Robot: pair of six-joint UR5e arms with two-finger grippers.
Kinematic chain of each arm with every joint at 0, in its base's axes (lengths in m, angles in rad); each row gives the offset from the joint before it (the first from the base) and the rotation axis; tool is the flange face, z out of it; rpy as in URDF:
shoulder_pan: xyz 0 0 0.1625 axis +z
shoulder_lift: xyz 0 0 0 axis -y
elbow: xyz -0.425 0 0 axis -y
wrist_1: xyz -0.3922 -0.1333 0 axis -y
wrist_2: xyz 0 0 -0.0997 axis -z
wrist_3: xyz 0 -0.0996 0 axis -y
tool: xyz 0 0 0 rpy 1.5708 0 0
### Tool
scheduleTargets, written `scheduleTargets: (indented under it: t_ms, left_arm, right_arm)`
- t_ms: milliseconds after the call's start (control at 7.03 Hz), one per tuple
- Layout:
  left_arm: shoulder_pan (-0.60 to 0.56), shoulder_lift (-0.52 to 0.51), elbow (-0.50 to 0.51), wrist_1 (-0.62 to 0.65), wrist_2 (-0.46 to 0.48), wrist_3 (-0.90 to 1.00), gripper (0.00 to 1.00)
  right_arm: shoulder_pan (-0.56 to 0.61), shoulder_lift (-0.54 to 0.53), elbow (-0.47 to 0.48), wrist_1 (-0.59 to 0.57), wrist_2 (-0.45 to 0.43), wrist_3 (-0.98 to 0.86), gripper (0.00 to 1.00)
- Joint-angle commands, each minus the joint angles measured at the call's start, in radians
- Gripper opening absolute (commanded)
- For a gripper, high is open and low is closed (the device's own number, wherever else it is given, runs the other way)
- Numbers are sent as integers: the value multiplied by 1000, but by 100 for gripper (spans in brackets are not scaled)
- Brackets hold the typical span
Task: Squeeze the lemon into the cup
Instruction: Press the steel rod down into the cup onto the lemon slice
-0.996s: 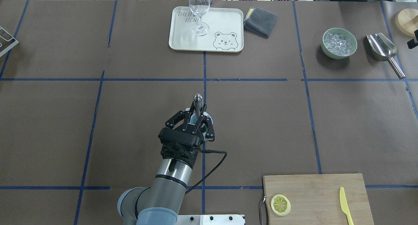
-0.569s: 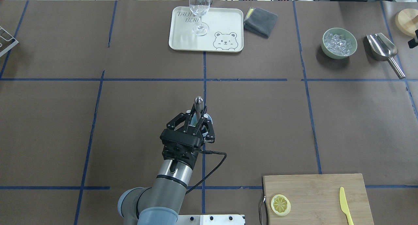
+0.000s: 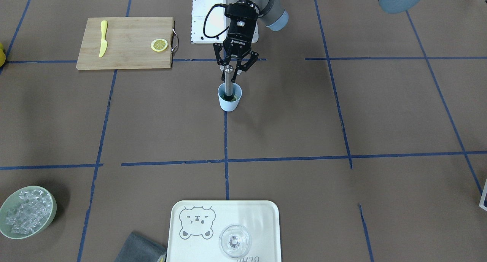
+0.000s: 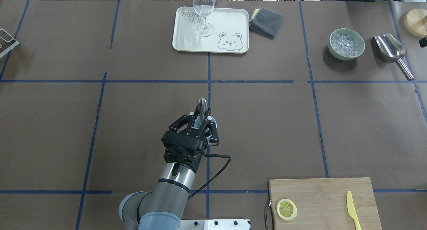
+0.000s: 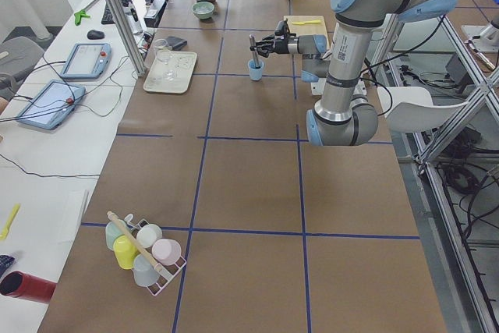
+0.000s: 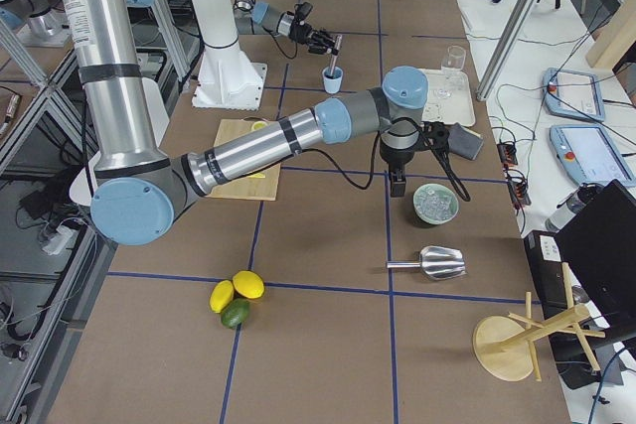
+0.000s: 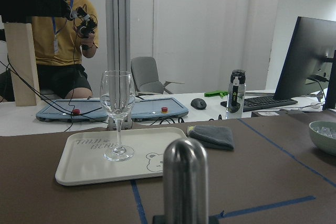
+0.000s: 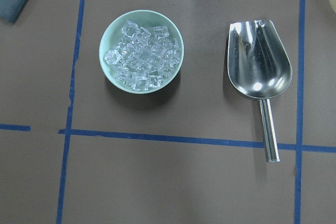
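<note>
Brown paper marked off by blue tape covers the table; bearings are read on the overhead view from the cup, with 12 o'clock pointing away from the robot. Nearest the robot, at 4 o'clock, lies a wooden cutting board. One lemon slice lies flat near its left end, and a yellow knife lies near its right end, well apart from the slice. At table centre stands the cup, upright on a tape line. A metal rod stands in it, rounded top uppermost. The left gripper reaches in from 7 o'clock with its fingers closed narrowly on the rod above the cup's rim. A yellowish trace shows inside the cup at the rod's foot, too small to identify. At 12 o'clock, far side, a cream tray carries an upright wine glass; a folded grey cloth lies just beside the tray. At 2 o'clock sit a green bowl of ice and, beside it, a steel scoop. The right gripper hangs above the bowl; its finger spacing cannot be determined.
</note>
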Motion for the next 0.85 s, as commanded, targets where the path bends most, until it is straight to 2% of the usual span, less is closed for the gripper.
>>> scheduleTargets:
  t_ms: [0,142,427,569,711]
  left_arm:
    - [-4,3,-42,0,-34,7,0]
    - [-13,6,-64,0,-48,10,0]
    - [-21,8,-159,-3,-62,137,0]
    - [-39,8,-168,-3,-65,139,0]
    - [-59,11,-200,-6,-130,187,0]
  right_arm:
    - [1,3,1,0,-1,0,100]
    - [0,3,-1,0,-1,0,100]
    - [0,4,-1,0,-1,1,100]
    - [0,3,-2,0,-1,1,100]
    - [0,3,-1,0,-1,3,100]
